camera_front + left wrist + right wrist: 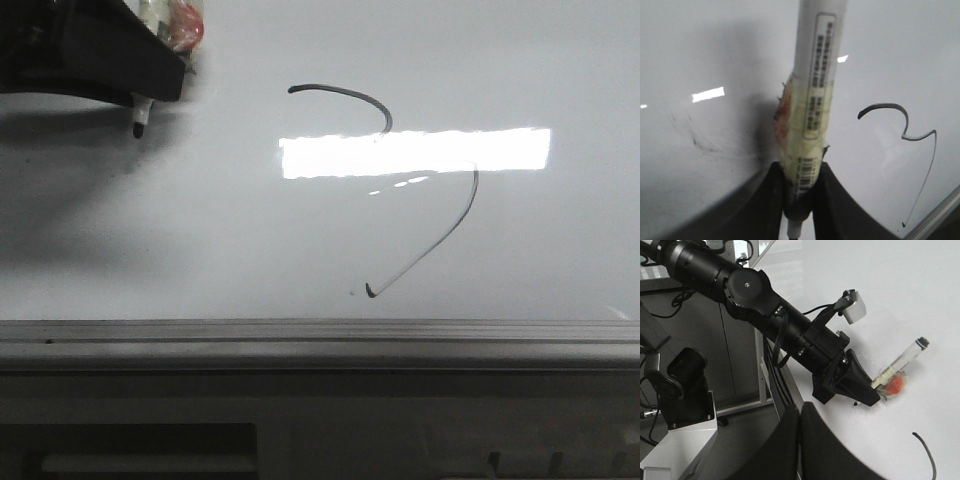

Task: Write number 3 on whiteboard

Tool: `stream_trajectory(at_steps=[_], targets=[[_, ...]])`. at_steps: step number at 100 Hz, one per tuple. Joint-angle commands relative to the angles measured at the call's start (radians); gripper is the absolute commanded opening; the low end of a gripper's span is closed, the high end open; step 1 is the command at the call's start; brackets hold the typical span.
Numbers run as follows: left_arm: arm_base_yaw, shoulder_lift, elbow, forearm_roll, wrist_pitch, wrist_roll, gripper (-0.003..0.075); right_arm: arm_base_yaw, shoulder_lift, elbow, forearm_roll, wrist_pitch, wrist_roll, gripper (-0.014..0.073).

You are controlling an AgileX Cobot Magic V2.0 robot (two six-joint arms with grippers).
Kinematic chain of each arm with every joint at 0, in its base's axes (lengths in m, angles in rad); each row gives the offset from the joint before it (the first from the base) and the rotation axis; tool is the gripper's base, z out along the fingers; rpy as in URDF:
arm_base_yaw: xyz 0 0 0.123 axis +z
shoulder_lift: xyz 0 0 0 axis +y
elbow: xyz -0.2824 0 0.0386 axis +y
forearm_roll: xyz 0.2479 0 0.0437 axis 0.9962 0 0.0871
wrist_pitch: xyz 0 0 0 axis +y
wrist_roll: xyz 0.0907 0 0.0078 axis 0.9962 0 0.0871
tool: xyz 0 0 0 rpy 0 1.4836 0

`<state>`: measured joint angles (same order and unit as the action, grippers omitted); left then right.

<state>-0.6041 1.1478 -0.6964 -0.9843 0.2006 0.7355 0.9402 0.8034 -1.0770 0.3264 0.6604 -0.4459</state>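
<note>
Whiteboard (560, 240): we've got a glossy pale board filling the front view, grey rail (320, 335) along the near edge.

Number 3 (440, 235): thin dark line mid-board, small top arc plus a long stretched lower curve, a bright glare strip (415, 152) across it.

Left gripper (799, 200): fingers clamped on the marker (812, 90), off to the left of the 3.

Marker tip (139, 128): we can't tell if it touches the board.

Right gripper (801, 440): fingers pressed together, nothing held.

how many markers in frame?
1: a white-barrelled marker wrapped in yellowish tape, clamped in the left gripper, off the glossy whiteboard at its far-left corner. None visible elsewhere.
</note>
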Motion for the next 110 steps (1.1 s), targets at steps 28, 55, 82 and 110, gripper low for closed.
stream_trajectory(at_steps=[28,55,82,110], targets=[[0.0,0.047,-0.028,-0.006,-0.158,-0.009,-0.0021,-0.005,-0.004,-0.024,0.013,-0.066,0.005,-0.0042],[0.0,0.056,-0.028,-0.006,-0.172,-0.009,-0.002,-0.005,-0.004,-0.024,0.013,-0.066,0.005,-0.0043],[0.0,0.056,-0.028,-0.006,-0.172,-0.009,0.0114,-0.005,-0.004,-0.018,0.013,-0.068,0.005,-0.0043],[0.0,0.056,-0.028,-0.006,-0.172,-0.009,0.0328,-0.005,-0.004,0.025,0.013,-0.071,0.005,-0.0043]])
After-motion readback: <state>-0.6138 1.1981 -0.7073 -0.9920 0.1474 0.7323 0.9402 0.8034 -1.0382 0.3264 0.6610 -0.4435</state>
